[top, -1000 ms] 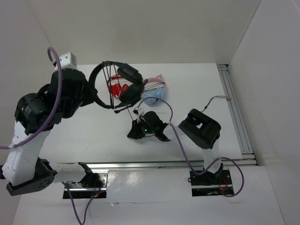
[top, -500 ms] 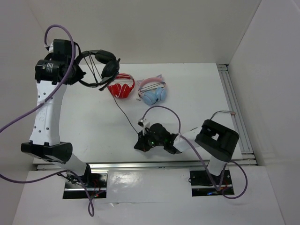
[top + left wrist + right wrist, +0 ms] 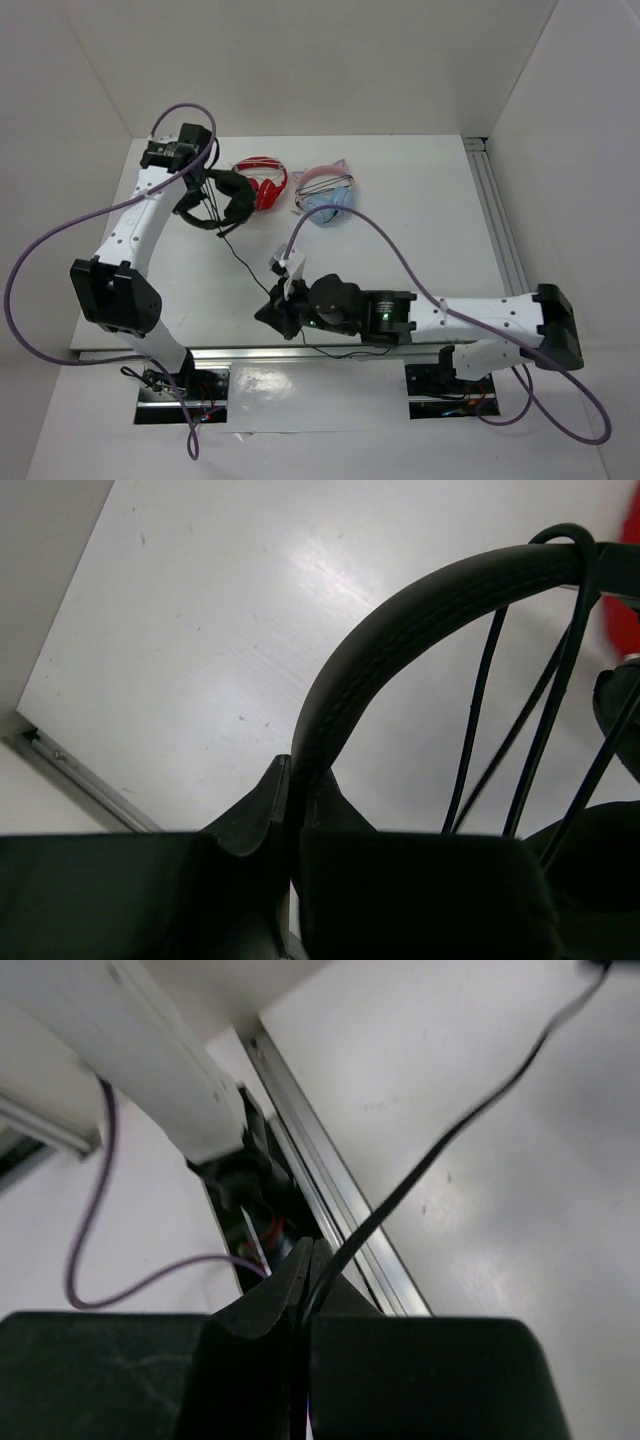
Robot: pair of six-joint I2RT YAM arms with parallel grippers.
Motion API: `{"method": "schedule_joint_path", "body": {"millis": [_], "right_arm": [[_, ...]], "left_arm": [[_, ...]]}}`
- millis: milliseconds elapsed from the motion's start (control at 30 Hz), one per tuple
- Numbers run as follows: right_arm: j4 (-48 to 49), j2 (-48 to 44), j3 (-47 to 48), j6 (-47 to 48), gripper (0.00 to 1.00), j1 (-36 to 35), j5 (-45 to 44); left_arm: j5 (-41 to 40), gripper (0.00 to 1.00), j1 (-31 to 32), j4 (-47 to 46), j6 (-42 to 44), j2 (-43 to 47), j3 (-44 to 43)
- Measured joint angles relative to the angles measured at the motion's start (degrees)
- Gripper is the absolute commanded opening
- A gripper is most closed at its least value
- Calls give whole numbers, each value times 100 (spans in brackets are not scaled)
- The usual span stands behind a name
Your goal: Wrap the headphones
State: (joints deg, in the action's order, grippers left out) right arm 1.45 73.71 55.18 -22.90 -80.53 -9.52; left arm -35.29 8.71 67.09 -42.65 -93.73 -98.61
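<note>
Left gripper (image 3: 196, 186) is clamped on the padded headband (image 3: 400, 630) of the black headphones (image 3: 222, 198); in the left wrist view the two fingers (image 3: 255, 810) press together on the band where it enters the jaws, with no gap showing. The black headphones sit just left of the red-and-white headphones (image 3: 262, 184), with one earcup right beside the red shell; cannot tell from above whether the two touch, or whether the black set rests on the table (image 3: 430, 210) or hangs above it. Several thin black strands of cable (image 3: 520, 740) cross the open arch under the headband, running from the top of the band down toward the earcups. From the black headphones the free run of cable (image 3: 245, 265) leads toward the near edge of the table, away from the red-and-white headphones, to the right gripper (image 3: 270, 312). Right gripper is closed on that cable: in the right wrist view the strand (image 3: 450, 1135) comes in from the upper right and disappears between the closed fingertips (image 3: 290, 1280). Behind it that view shows the aluminium rail (image 3: 330, 1200) and a purple lead (image 3: 90, 1250). The cat-ear headphones (image 3: 325, 195), light blue and pink, lie just right of the red-and-white headphones, apart from both grippers.
</note>
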Motion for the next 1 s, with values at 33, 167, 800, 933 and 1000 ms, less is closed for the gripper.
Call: {"method": "schedule_joint_path", "body": {"millis": [33, 167, 800, 933, 1000], "right_arm": [[-195, -129, 247, 7, 0, 2, -101], [-1169, -387, 1322, 179, 0, 68, -726], [-3810, 466, 3755, 1469, 0, 660, -1976], [-3773, 385, 3355, 1827, 0, 1547, -1956], [-3790, 354, 3180, 1976, 0, 2184, -1932]], "left_arm": [[-57, 0, 35, 2, -26, -59, 170], [-55, 0, 192, 114, -111, -170, 428], [-94, 0, 2439, -787, 678, 472, 1733], [96, 0, 3034, -1038, 1032, 723, 2221], [291, 0, 3254, -1034, 1145, 1008, 2535]]}}
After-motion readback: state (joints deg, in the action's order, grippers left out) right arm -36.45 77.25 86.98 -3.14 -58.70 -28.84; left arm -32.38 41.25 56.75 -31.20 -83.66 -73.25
